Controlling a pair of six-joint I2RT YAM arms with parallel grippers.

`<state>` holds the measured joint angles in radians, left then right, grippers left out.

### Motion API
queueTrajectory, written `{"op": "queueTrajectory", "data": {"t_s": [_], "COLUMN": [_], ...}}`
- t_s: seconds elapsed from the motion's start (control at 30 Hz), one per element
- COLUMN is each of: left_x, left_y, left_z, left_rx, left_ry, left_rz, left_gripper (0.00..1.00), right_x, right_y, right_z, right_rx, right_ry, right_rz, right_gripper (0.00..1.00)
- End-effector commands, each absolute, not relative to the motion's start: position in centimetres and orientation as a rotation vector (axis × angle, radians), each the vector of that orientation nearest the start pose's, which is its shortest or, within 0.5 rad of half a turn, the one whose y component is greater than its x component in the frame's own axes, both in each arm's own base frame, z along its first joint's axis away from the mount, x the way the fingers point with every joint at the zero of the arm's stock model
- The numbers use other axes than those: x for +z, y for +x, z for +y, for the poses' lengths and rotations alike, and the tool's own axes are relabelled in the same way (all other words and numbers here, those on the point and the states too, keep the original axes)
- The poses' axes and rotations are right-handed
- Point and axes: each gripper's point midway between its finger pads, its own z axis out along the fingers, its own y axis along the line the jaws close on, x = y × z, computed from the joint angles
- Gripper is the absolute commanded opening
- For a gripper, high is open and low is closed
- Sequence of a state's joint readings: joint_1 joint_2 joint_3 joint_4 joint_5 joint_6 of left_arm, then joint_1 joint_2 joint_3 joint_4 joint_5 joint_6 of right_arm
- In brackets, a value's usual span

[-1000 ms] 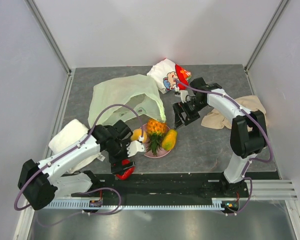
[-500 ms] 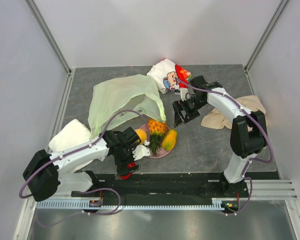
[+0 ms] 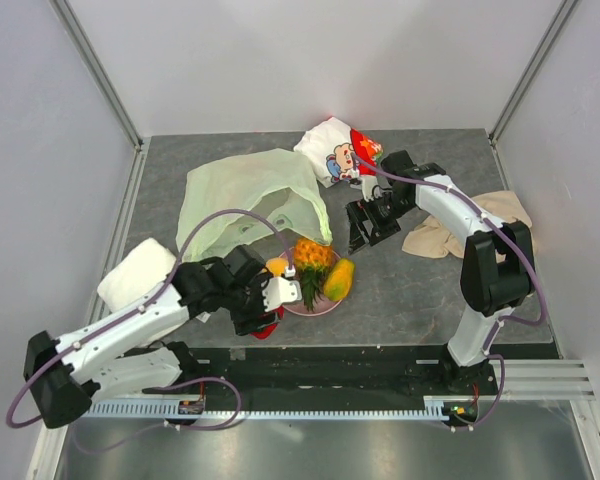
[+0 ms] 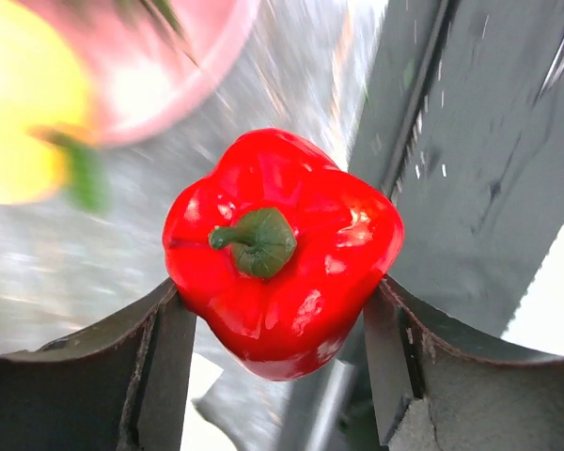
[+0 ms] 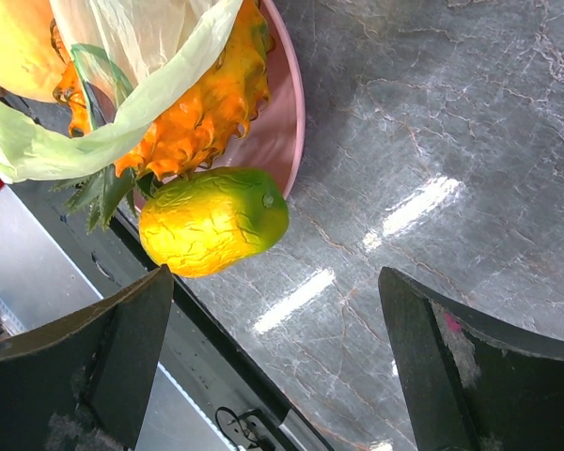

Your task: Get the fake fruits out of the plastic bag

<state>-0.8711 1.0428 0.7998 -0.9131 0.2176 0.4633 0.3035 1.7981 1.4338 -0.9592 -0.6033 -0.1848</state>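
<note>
Left tool [image 4: 277, 324] has shifted from the table's [image 5: 432, 141] near edge toward the pink plate [image 5: 287, 113], clamped on the glossy, lobed red pepper [image 4: 282, 254], whose green stem only its wrist view shows. Right tool [image 3: 365, 235] stands wide. Its camera shows the wrinkled mango [image 5: 211, 221] at the plate's rim and the thin bag's [image 3: 245, 195] edge draped over the knobbly pineapple [image 5: 202, 108].

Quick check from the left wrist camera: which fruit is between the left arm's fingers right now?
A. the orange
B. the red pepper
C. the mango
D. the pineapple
B. The left wrist view shows the red pepper, green stem facing the camera, sitting between the left fingers, which touch both its sides. The pineapple and mango lie on the pink plate.
</note>
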Motion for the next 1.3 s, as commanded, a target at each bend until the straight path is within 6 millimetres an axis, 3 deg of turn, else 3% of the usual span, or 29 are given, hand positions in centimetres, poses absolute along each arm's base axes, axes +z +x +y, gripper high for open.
{"op": "queueTrajectory", "data": {"t_s": [0.0, 0.3, 0.43, 0.57, 0.8, 1.03, 1.27], "left_x": [14.6, 15.3, 15.1, 13.6, 10.9, 8.6, 8.6], "left_y": [14.9, 20.3, 21.0, 20.2, 20.0, 20.3, 20.7], "left_z": [-20.9, -23.9, -24.4, -24.7, -23.0, -23.8, -23.7], "left_rx": [-0.433, -0.321, -0.323, -0.381, -0.322, -0.345, -0.327], "left_ry": [1.736, 1.477, 1.411, 1.418, 1.377, 1.356, 1.324], "left_rz": [1.816, 1.822, 1.802, 1.786, 1.868, 1.901, 1.914], "left_gripper": [0.02, 0.02, 0.02, 0.02, 0.02, 0.02, 0.03], "right_x": [12.4, 12.5, 12.3, 11.6, 12.0, 11.9, 11.8], "right_y": [31.4, 31.0, 30.4, 29.7, 30.2, 30.0, 29.7], "right_z": [19.3, 18.9, 18.7, 18.4, 18.5, 18.4, 18.4], "right_rx": [0.87, 0.847, 0.845, 0.844, 0.836, 0.833, 0.843], "right_ry": [-0.795, -0.796, -0.795, -0.791, -0.792, -0.797, -0.806], "right_rz": [2.644, 2.643, 2.653, 2.679, 2.666, 2.679, 2.685], "right_gripper": [0.98, 0.98, 0.98, 0.98, 0.98, 0.98, 0.98]}}
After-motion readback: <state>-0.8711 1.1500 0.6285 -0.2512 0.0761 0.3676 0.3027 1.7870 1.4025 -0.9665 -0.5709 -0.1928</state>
